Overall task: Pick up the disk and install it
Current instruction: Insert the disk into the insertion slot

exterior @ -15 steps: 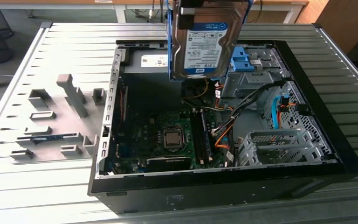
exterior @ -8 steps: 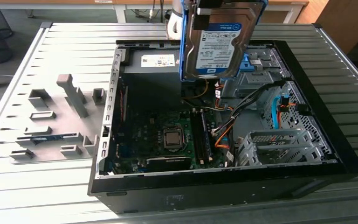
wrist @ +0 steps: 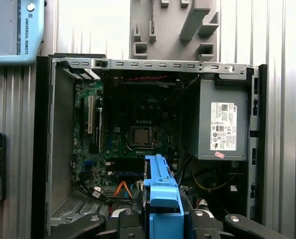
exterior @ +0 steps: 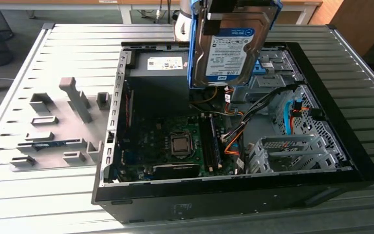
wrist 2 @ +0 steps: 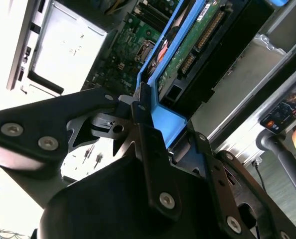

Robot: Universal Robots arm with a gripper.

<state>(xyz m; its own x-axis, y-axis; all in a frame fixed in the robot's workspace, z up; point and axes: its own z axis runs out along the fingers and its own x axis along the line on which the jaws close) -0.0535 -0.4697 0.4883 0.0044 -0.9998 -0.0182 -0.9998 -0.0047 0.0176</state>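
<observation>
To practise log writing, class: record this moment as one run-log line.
stage: disk lifted | gripper: shut on disk | disk: on edge above open case | installed: no

We see the disk (exterior: 229, 53), held in the gripper (wrist 2: 163, 122), upright above the open computer case (exterior: 359, 161), which lies on the table (exterior: 44, 204). Inside it, the power supply (exterior: 164, 63) sits behind the motherboard (exterior: 174, 141); a block rack (exterior: 50, 131) lies at the exterior view's left.

Bright daylight, shadowed case (exterior: 239, 197) interior (table (wrist: 88, 25) glaring white)
</observation>
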